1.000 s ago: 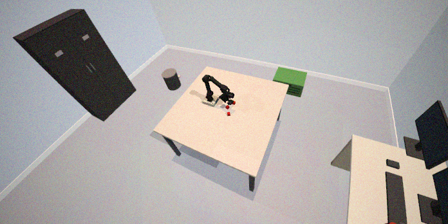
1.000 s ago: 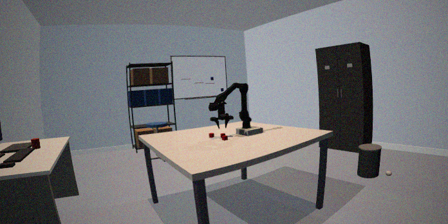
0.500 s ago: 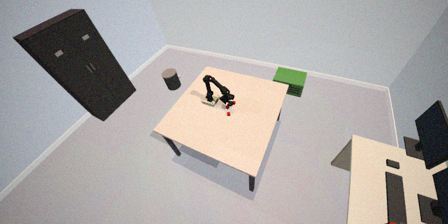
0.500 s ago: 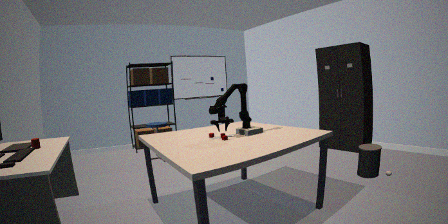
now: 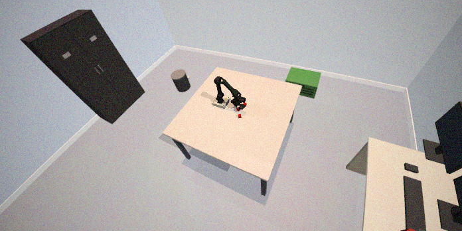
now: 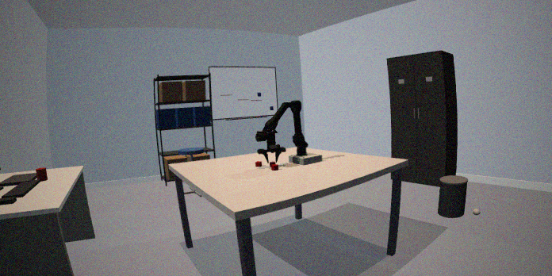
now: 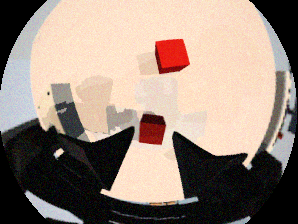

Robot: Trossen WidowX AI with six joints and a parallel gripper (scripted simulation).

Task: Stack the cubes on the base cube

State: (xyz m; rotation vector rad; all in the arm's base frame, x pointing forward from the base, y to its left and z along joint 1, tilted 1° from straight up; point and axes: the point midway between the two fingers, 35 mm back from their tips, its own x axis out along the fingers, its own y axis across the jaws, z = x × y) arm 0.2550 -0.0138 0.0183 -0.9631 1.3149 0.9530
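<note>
Three like red cubes are on the table; I cannot tell which is the base. My gripper is open and points down at the middle cube. This cube shows in shade between the parted fingertips, with a gap on both sides in the wrist view; how low the tips reach beside it is unclear. A second cube lies off to one side, bright red. The third cube stands apart and is hidden in the wrist view, probably behind the right finger.
The arm's base stands on the table close to the cubes. The second cube is very near the gripper in the top view. A desk and a dark cabinet stand away from the table.
</note>
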